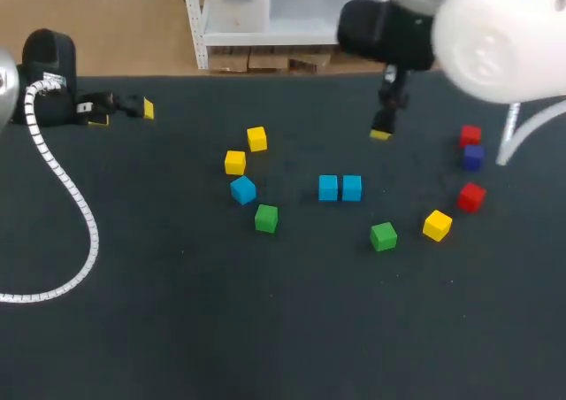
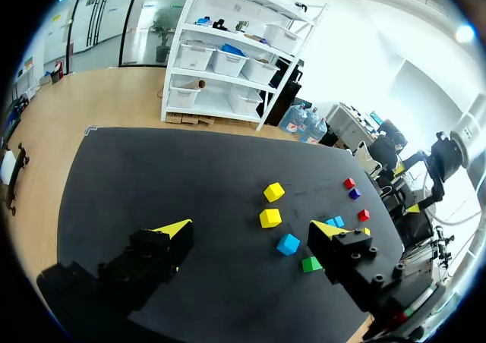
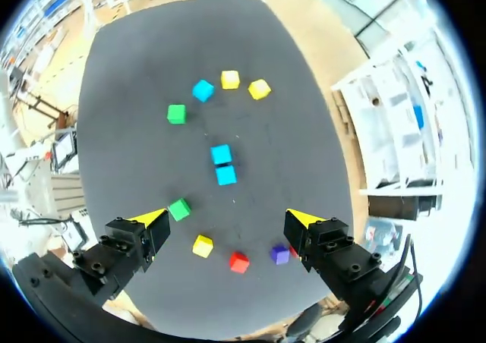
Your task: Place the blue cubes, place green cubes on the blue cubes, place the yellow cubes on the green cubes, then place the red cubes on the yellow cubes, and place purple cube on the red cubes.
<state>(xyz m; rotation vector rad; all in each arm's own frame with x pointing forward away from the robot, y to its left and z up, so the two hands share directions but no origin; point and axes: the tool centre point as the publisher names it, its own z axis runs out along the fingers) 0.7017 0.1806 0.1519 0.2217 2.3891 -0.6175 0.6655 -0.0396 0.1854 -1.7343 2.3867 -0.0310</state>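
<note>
My left hand point(image 2: 254, 229) hangs open and empty over the tabletop's point(image 1: 177, 329) far left corner. My right hand point(image 3: 225, 217) is spread wide too, gripping nothing, above the far side. Two blue cubes point(image 1: 329, 188) sit almost touching side by side mid-tabletop. A third blue cube point(image 1: 243, 189) lies near a green cube point(image 1: 266, 218). The purple cube point(image 1: 473, 157) is just beside a red cube point(image 1: 470, 135).
</note>
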